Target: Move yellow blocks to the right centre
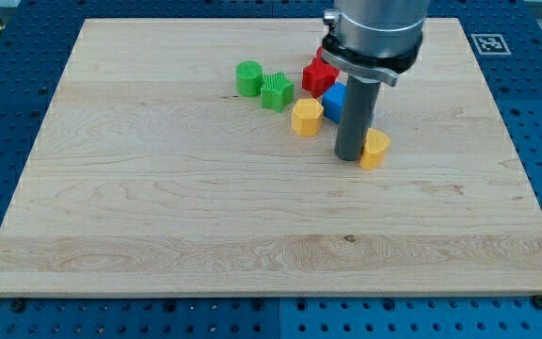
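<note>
Two yellow blocks count here. One yellow block (375, 149) sits just right of centre, touching my tip (349, 156) on its right side. The other yellow block (307, 117) lies upper centre, beside the green star block (277, 91). Neither has reached the worktop's (158, 226) right centre; both pushes look unfinished. No claw exists to open or close.

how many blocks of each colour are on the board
yellow: 2, a hexagon-like block and one touching my tip on the view's right
green: 2, a round one and a star-like one
red: 2
blue: 1, partly hidden by the rod
total: at least 7
</note>
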